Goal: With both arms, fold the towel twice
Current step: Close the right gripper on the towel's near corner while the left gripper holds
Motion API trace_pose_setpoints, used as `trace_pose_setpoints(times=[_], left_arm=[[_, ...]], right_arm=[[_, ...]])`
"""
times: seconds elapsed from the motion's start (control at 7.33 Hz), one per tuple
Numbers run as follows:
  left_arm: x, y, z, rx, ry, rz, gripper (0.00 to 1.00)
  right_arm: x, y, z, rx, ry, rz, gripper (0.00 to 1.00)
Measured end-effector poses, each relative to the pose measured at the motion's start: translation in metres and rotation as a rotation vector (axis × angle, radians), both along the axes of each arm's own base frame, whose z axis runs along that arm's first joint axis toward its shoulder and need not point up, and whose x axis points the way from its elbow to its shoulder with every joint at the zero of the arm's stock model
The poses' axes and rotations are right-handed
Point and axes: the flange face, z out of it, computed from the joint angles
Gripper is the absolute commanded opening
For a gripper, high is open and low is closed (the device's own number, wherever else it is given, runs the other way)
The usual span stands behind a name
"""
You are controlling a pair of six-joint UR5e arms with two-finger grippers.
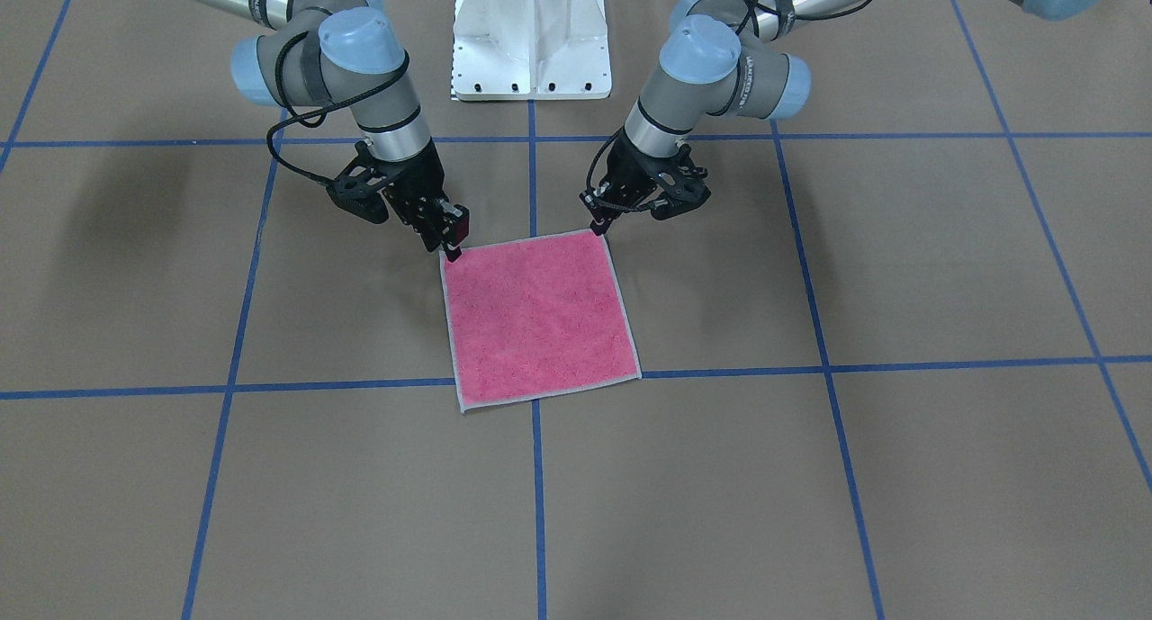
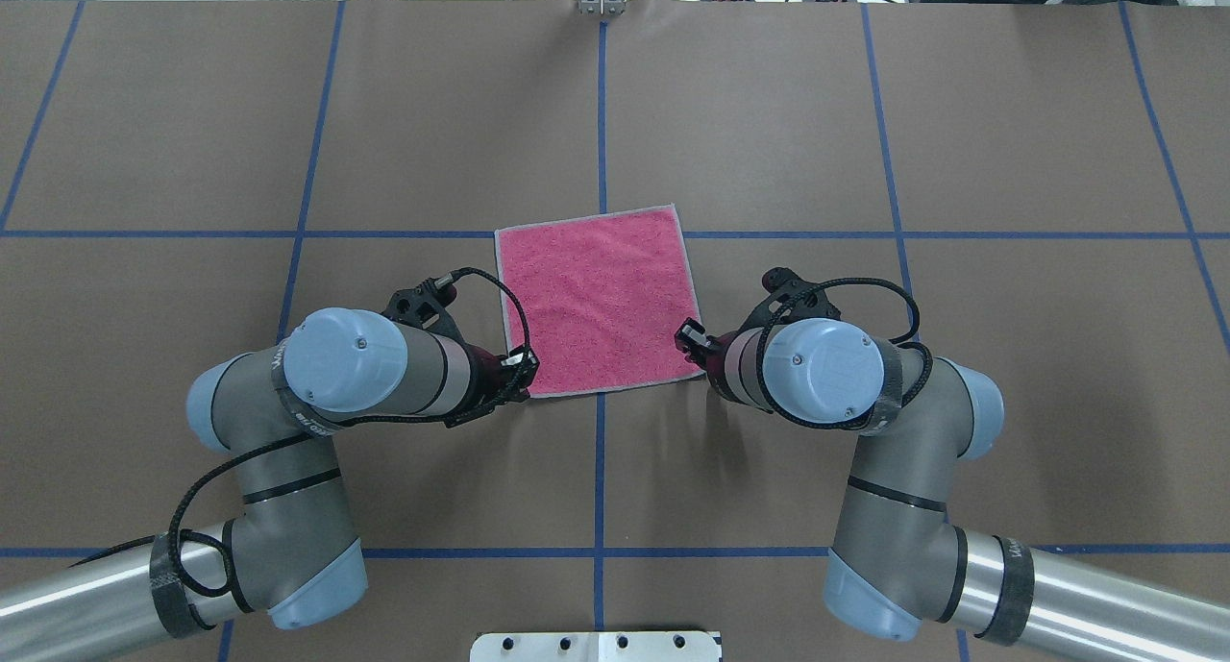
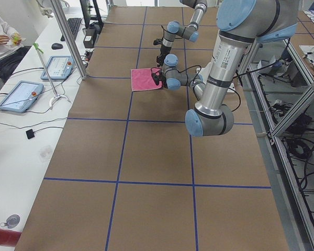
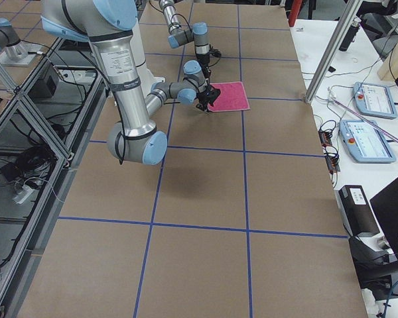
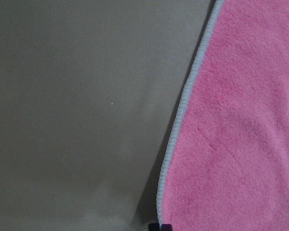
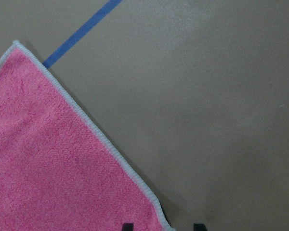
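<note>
The towel (image 1: 540, 318) lies flat on the brown table, pink face up, with a light grey border; it also shows in the overhead view (image 2: 601, 302). My left gripper (image 1: 598, 229) is low at the towel's robot-side corner (image 2: 527, 366). In the left wrist view its dark tips (image 5: 160, 226) sit together on the border of the towel (image 5: 241, 134). My right gripper (image 1: 453, 249) is low at the other robot-side corner (image 2: 686, 336). In the right wrist view the gripper (image 6: 163, 225) is open, its two tips either side of the corner of the towel (image 6: 53, 168).
The white pedestal base (image 1: 531, 35) stands between the arms, behind the towel. Blue tape lines (image 2: 601, 114) grid the table. Beside the table's far edge, a bench holds tablets (image 3: 21, 97) and cables, and a person (image 3: 0, 36) sits there.
</note>
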Motion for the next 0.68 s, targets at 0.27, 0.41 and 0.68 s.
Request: trace_pose_setpoints(times=[0.27, 0.41, 0.68], left_arm=[[0.0, 0.0, -0.0004, 0.0, 0.001, 0.0, 0.0], [-0.0001, 0.0001, -0.0007, 0.0, 0.001, 0.0, 0.0], [-0.0003, 0.0001, -0.0011, 0.001, 0.002, 0.0, 0.0]], right_arm=[[0.0002, -0.0026, 0.0017, -0.001, 0.005, 0.004, 0.33], [0.0005, -0.0033, 0.002, -0.001, 0.005, 0.005, 0.33], [0.0013, -0.0054, 0.0006, -0.001, 0.003, 0.009, 0.32]])
